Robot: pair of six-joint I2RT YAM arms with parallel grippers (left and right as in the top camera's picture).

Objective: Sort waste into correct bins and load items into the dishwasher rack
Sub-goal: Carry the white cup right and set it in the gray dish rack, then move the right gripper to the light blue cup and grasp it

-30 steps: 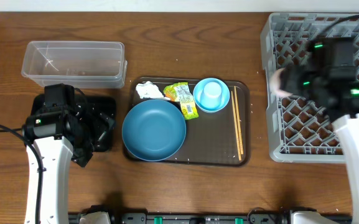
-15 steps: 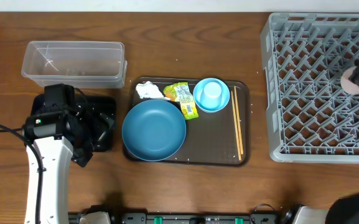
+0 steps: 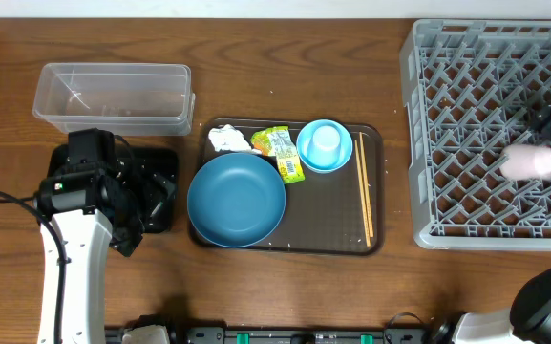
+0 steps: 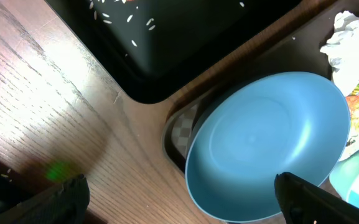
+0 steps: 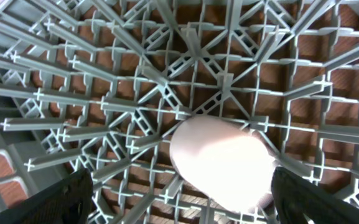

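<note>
One whitish cup [image 3: 530, 161] lies on its side among the pegs of the single grey rack [image 3: 428, 143], toward the rack's right side. In the right wrist view the cup [image 5: 223, 163] rests on the lattice, and the right gripper [image 5: 188, 200] has its jaws spread wide to either side without pinching it.

Left of the rack sits one brown serving tray [image 3: 332, 215]. It carries one dark-blue plate [image 3: 236, 200], one light-blue bowl [image 3: 325, 145] with a paler round shape inside it that may be a cup, two wooden chopsticks [image 3: 365, 186] lying side by side along the right edge, one crumpled white tissue [image 3: 225, 140] and one green-and-yellow wrapper [image 3: 283, 151]. The tissue and wrapper lie between the plate and the tray's far edge.

Further left are two bins: one clear tub [image 3: 113, 96] and, nearer the robot, one black tray [image 3: 167, 162], partly under the left arm. A few rice grains [image 4: 114, 15] are scattered in the black tray. The left gripper [image 4: 182, 196] hangs over the gap between the black tray and the plate, jaws spread wide and holding nothing.

Everything stands on one brown wood-grain table [image 3: 285, 57]. The print on the wrapper is too small to read
</note>
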